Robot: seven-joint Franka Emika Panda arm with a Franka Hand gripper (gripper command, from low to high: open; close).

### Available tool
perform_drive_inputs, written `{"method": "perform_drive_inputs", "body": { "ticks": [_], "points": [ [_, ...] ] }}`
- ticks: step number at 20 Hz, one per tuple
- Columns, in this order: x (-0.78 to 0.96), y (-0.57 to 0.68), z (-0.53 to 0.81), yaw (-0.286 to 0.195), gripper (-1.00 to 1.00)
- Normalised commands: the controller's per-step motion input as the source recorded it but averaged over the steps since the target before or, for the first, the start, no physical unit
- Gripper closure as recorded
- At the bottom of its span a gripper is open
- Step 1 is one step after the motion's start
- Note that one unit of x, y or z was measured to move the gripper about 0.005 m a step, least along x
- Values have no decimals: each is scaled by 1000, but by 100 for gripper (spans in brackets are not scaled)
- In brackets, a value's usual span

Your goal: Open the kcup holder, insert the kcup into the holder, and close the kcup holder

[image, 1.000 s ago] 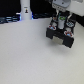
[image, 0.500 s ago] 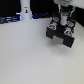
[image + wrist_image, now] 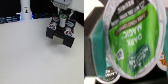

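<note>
Exterior view is pretty soft overall. The gripper (image 3: pixel 62 20) sits right over the kcup holder (image 3: pixel 61 34), and the fingertips blend into the dark box, so can't tell how wide they're spread. The arm above it is chopped off by the frame edge. The pod at the fingers is small but can be picked out there. In the wrist view the kcup (image 3: pixel 130 35) fills nearly everything, its rim runs out of frame, and the lid print is smeared.

Lab-style robot test bench, bare white tabletop (image 3: pixel 25 55), dark blurred equipment behind (image 3: pixel 10 19), no household furnishings
</note>
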Motion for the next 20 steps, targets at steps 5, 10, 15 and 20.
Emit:
{"method": "perform_drive_inputs", "body": {
  "ticks": [5,10,15,20],
  "points": [
    [15,-69,-157,-6,100],
    [-9,-52,-178,-6,100],
    [19,-2,-240,3,100],
    [71,114,-158,16,100]
  ]
}}
